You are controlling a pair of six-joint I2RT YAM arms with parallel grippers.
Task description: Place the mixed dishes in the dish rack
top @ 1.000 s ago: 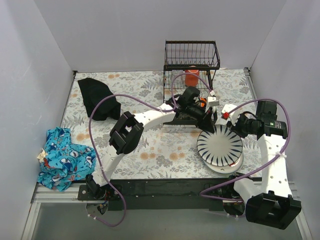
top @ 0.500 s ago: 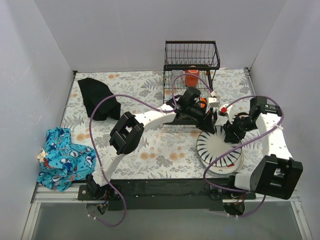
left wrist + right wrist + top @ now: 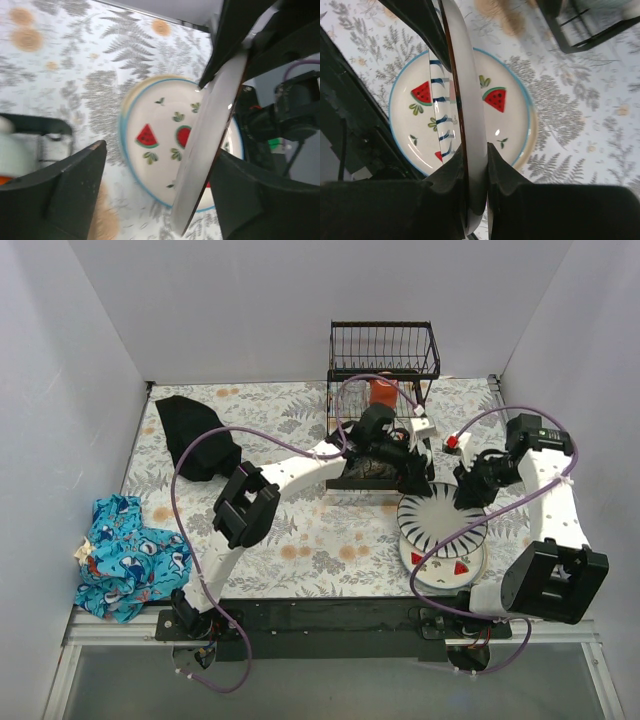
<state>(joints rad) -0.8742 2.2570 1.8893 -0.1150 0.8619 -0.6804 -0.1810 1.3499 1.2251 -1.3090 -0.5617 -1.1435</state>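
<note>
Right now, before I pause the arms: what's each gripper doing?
Left gripper: open, not gripping the striped plate.
Right gripper: shut on the striped plate.

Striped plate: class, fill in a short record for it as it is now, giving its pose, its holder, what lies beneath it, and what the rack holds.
plate pose: striped plate tilted steeply, nearly on edge
held by: right gripper, clamped on its rim
left gripper: open, fingers spread either side of the plate
beneath: watermelon plate, flat on the table
dish rack: orange mug inside
</note>
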